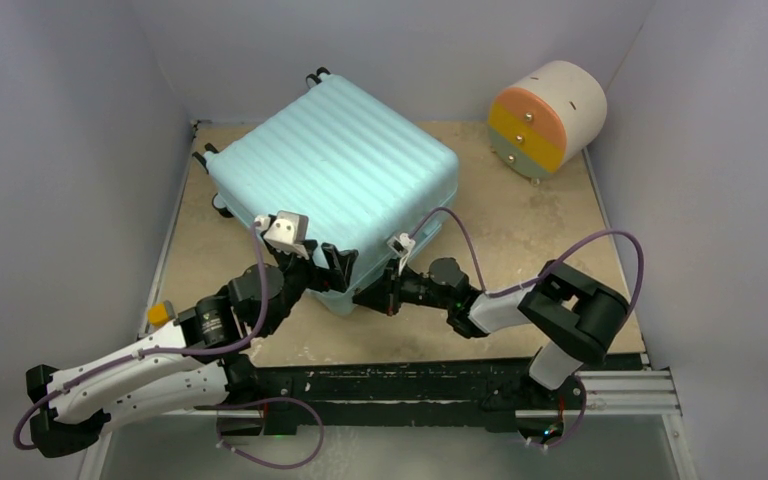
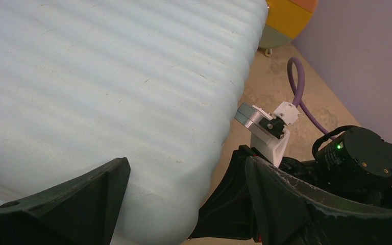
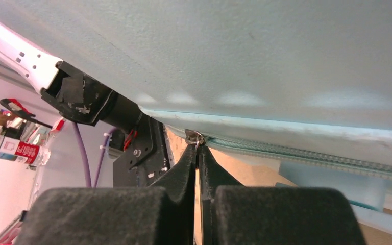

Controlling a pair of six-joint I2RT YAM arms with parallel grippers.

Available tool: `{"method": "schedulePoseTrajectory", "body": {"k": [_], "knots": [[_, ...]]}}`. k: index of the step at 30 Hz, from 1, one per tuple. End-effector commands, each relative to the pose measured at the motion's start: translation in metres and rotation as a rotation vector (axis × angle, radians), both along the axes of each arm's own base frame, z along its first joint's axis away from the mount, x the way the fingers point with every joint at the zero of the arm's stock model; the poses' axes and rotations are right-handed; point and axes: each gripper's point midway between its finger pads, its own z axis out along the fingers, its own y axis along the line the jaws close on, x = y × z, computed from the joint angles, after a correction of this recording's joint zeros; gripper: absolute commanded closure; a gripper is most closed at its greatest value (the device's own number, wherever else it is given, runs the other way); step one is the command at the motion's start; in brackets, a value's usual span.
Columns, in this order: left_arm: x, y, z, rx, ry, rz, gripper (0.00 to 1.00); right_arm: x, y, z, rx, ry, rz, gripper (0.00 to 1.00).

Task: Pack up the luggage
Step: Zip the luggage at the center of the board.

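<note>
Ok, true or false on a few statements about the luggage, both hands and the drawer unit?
1. The luggage lies with its lid down, ribbed shell up. True.
2. The right hand is open, clear of the zip. False: it is shut on the zipper pull.
3. The left hand is shut. False: it is open at the luggage's near corner.
4. The drawer unit is at the far right, apart from the luggage. True.

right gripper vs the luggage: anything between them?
Only a small metal zipper pull. The right gripper is shut on it, right at the edge of the luggage. This shows in the right wrist view; the pull is too small to make out in the top view.
</note>
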Motion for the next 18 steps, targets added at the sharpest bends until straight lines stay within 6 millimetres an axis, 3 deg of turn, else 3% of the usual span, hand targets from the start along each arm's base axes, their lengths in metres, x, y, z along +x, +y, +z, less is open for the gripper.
{"method": "schedulePoseTrajectory", "body": {"k": [1, 9, 18], "knots": [[0.0, 0.002, -0.005, 0.039, 0.014, 0.003, 0.12, 0.018, 0.005, 0.039, 0.106, -0.105, -0.079, 1.0], [0.001, 0.013, -0.016, 0.043, 0.051, 0.059, 0.11, 0.042, -0.016, 0.001, -0.14, -0.112, -0.288, 1.0], [0.001, 0.018, -0.032, -0.015, 0.064, 0.101, 0.11, 0.078, -0.071, -0.019, -0.413, -0.239, -0.585, 1.0]]}}
